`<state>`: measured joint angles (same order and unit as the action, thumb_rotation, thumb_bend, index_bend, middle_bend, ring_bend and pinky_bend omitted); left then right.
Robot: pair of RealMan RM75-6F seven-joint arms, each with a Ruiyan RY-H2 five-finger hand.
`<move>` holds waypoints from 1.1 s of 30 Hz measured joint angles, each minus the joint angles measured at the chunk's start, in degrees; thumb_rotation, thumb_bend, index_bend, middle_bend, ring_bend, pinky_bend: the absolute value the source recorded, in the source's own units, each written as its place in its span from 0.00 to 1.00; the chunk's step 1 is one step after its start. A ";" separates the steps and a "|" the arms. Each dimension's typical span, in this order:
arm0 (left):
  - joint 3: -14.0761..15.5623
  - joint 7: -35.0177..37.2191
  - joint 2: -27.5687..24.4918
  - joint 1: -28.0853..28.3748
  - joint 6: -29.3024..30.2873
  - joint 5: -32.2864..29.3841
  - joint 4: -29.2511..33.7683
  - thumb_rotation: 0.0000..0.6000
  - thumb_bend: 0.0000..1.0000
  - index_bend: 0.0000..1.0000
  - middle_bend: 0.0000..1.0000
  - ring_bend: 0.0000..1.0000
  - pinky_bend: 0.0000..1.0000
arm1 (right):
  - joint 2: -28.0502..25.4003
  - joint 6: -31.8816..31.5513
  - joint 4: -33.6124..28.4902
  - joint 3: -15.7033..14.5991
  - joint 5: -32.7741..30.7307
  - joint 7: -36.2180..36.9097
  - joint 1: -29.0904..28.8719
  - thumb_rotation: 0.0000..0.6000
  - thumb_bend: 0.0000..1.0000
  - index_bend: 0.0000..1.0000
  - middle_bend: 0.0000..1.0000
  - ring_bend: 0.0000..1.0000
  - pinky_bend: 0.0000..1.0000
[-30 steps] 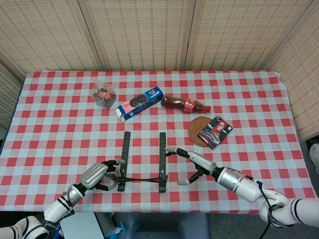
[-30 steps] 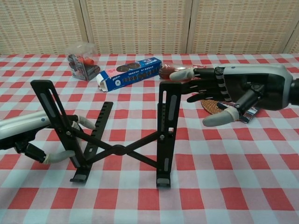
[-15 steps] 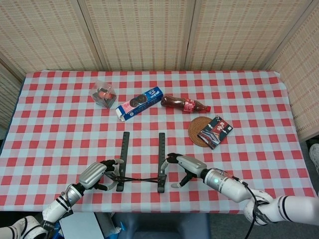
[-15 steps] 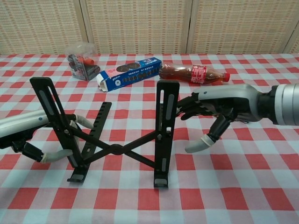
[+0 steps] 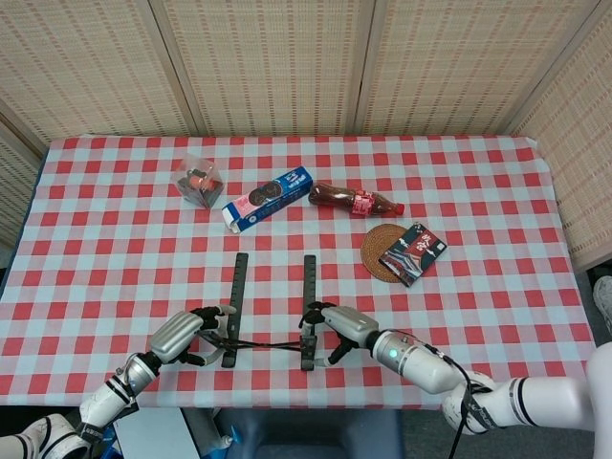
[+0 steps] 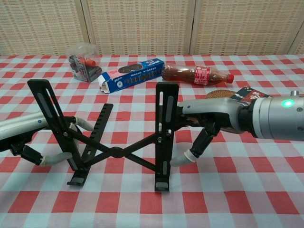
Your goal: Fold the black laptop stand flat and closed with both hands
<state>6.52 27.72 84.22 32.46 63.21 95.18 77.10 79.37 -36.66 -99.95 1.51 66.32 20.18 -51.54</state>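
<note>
The black laptop stand (image 6: pixel 114 153) stands unfolded near the table's front edge, its two upright rails joined by crossed struts. In the head view the stand (image 5: pixel 271 341) shows as two parallel rails. My left hand (image 6: pixel 28 137) grips the left rail (image 6: pixel 50 116), with a finger behind it and the thumb in front low down. My right hand (image 6: pixel 213 118) wraps the right rail (image 6: pixel 165 128): its fingers press the rail's far side and the thumb curls in below. Seen from the head, the left hand (image 5: pixel 184 334) and right hand (image 5: pixel 346 325) flank the stand.
Behind the stand lie a blue biscuit box (image 5: pixel 269 198), a brown bottle with a red label (image 5: pixel 354 201) and a clear plastic box (image 5: pixel 199 181). A woven coaster (image 5: pixel 376 251) with a dark packet (image 5: pixel 415 252) on it sits at the right. The table's front edge (image 5: pixel 287 397) is close.
My right hand has come in from the right and lower, and closed its fingers and thumb around the right rail. The rail has shifted slightly left. The left hand has kept its hold.
</note>
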 measured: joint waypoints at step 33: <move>0.11 0.49 0.41 0.32 0.00 0.15 -0.79 0.85 0.40 0.50 0.17 0.21 0.26 | 2.29 -1.71 -1.08 2.54 -6.44 -10.05 3.23 1.00 0.20 0.53 0.29 0.06 0.04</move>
<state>6.63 28.21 84.63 32.78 63.21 95.32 76.30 81.66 -38.37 -101.03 4.05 59.88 10.13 -48.31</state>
